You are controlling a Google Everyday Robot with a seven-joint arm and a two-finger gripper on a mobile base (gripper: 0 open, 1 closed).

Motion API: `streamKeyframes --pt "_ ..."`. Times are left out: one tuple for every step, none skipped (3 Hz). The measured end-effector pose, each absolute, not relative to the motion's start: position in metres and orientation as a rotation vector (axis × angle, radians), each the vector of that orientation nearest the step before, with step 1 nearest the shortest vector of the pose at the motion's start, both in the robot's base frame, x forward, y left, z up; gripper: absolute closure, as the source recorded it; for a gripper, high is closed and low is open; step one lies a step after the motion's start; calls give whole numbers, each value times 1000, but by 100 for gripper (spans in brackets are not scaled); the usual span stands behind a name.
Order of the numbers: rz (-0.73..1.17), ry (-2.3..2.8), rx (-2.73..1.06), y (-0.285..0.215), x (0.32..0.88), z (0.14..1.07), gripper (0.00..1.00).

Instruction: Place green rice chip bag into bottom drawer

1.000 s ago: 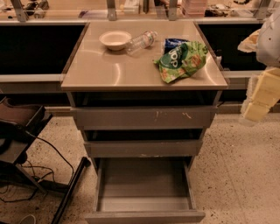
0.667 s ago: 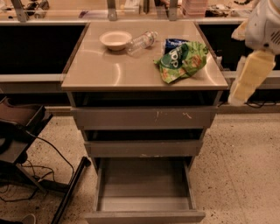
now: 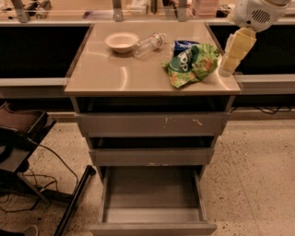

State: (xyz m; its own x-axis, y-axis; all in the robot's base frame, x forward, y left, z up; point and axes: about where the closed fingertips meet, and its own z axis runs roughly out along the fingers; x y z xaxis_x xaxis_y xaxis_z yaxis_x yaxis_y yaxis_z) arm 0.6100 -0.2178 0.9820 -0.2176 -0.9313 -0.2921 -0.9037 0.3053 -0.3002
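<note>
Three grey drawers sit under a tan worktop (image 3: 115, 73). The bottom drawer (image 3: 152, 216) is pulled out far toward the front, and its flat floor shows. The top drawer (image 3: 152, 124) and the middle drawer (image 3: 152, 156) are each out only a little bit.

The green rice chip bag (image 3: 193, 64) lies flat on the worktop, close to the right edge and nearer the front edge than the back edge. It is crinkly. A small blue thing (image 3: 184, 46) lies just behind the bag and touches it.

The gripper (image 3: 228, 69) is pale yellow and hangs from a white arm (image 3: 256, 14) over the back right corner. It points down and tilts a bit to the left. Its tip is at the right edge of the worktop, just beside the bag, with a thin gap between them. I cannot tell if the gripper is spread or pressed together. It holds nothing.

A white bowl (image 3: 121, 41) stands near the back edge, left of the middle. A clear bottle (image 3: 148, 44) lies on its side just beside the bowl. A dark stand (image 3: 23, 138) with cords is on the speckled floor (image 3: 258, 175) past the left edge.
</note>
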Motion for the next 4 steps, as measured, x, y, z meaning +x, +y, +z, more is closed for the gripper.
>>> streamKeyframes --pt "72 2095 -1664 -209 647 960 0" --pt "70 2043 -1626 -205 662 974 0" --pt "86 2029 -1616 -202 670 967 0" --pt "160 1963 -1627 -176 710 936 0"
